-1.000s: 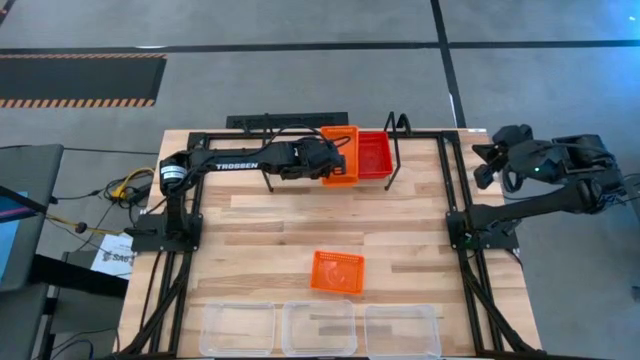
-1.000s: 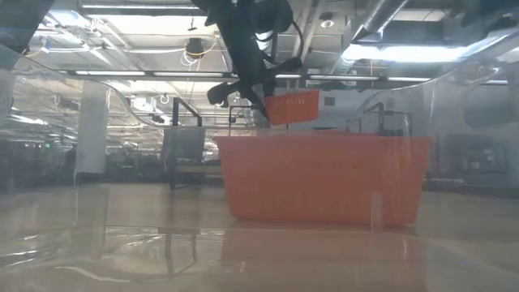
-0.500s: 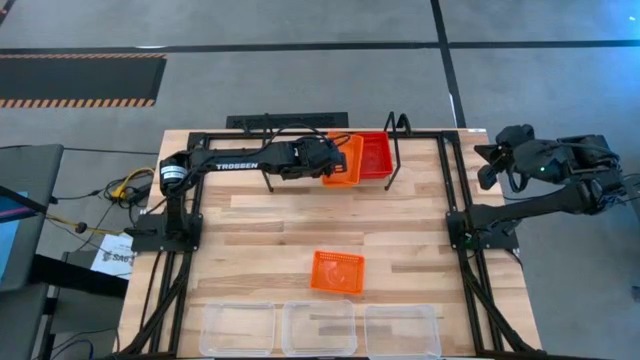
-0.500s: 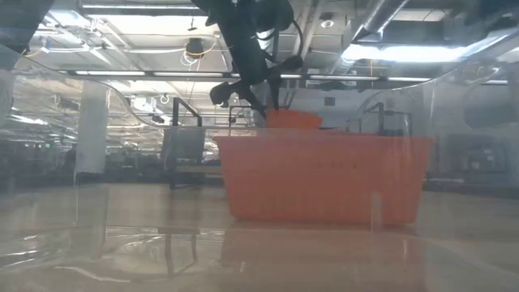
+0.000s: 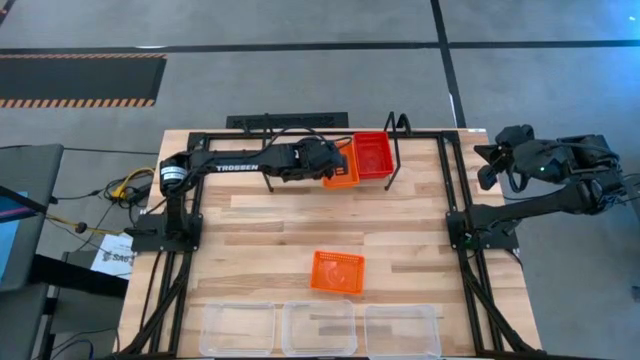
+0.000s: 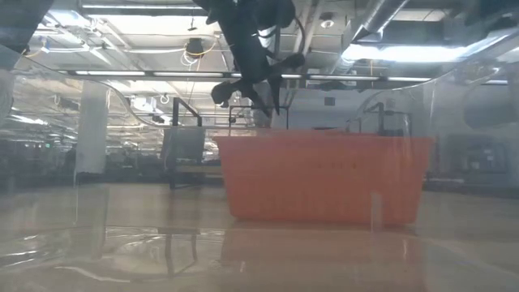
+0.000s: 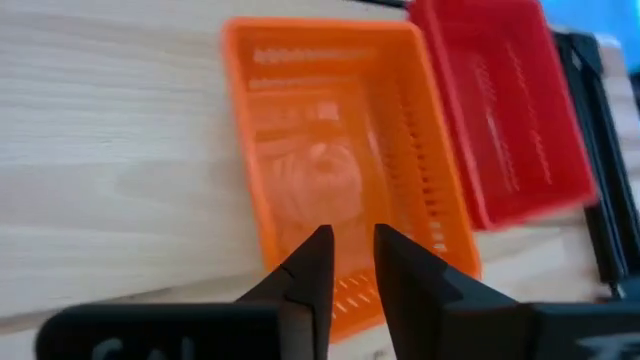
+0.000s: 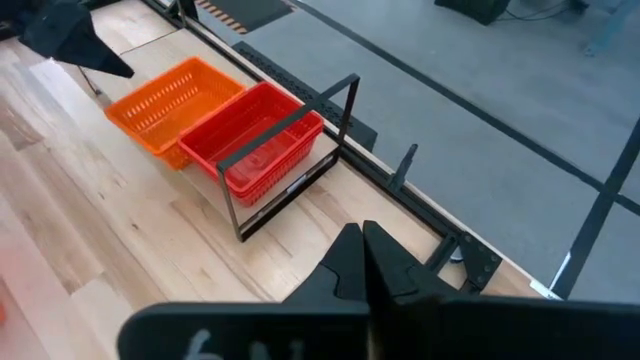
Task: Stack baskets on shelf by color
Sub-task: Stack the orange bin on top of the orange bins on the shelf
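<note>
An orange basket (image 7: pixel 340 170) rests by its bottom on the table at the far side, its long side against the red baskets (image 7: pixel 500 110). The red ones sit nested between the black wire shelf's end frames. My left gripper (image 7: pixel 350 255) hovers open over the orange basket's near end wall; its fingers stand slightly apart with nothing between them. A second orange basket (image 5: pixel 337 272) lies mid-table and fills the low view (image 6: pixel 324 178). Three clear baskets (image 5: pixel 318 328) line the near edge. My right gripper (image 8: pixel 365 250) waits shut, high beyond the table's right edge (image 5: pixel 485 165).
A black tube frame (image 5: pixel 300 135) borders the table's far and side edges. The shelf's right-hand uprights (image 5: pixel 398 125) stand just right of the red baskets. Bare wood (image 5: pixel 260 230) lies between the far baskets and the mid-table orange one.
The orange basket, held tilted in the air by my left gripper a second ago, has dropped out of the hold onto the table beside the red baskets. It now lies flat there. My left gripper has let go and stayed in place above it.
</note>
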You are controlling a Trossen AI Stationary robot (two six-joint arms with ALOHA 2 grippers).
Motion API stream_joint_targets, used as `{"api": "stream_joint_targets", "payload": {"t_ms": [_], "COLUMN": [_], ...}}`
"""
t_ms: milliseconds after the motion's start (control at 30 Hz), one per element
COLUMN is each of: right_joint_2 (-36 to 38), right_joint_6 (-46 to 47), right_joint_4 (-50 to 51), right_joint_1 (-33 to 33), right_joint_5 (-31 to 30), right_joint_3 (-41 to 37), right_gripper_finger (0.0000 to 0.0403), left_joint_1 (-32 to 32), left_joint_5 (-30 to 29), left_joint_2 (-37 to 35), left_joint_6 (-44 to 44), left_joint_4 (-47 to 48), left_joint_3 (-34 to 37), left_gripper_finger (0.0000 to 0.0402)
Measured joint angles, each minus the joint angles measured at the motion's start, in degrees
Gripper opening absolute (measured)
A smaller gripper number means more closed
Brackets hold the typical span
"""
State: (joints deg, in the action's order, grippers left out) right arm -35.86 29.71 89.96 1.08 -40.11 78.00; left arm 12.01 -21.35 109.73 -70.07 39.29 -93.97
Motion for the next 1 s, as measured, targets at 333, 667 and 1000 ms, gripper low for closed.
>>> {"api": "stream_joint_targets", "payload": {"t_ms": [333,667,1000], "right_joint_2": [-1.08,-9.41,-29.10], "right_joint_6": [-4.56,-4.05,-3.87], "right_joint_4": [-7.00,-22.03,-42.22], "right_joint_1": [0.02,1.10,10.00], "right_joint_5": [16.12,27.51,31.06], "right_joint_3": [0.00,-5.55,-6.74], "right_gripper_finger": [0.0001,0.0001,0.0001], "left_joint_1": [-9.24,-25.28,-38.15], "left_joint_5": [1.42,-8.19,-7.65], "left_joint_2": [-2.95,-3.26,-5.08], "left_joint_6": [10.85,4.70,2.54], "left_joint_4": [8.60,44.19,50.76], "left_joint_3": [-10.65,-26.15,-25.55], "left_gripper_finger": [0.0006,0.0003,0.0004]}}
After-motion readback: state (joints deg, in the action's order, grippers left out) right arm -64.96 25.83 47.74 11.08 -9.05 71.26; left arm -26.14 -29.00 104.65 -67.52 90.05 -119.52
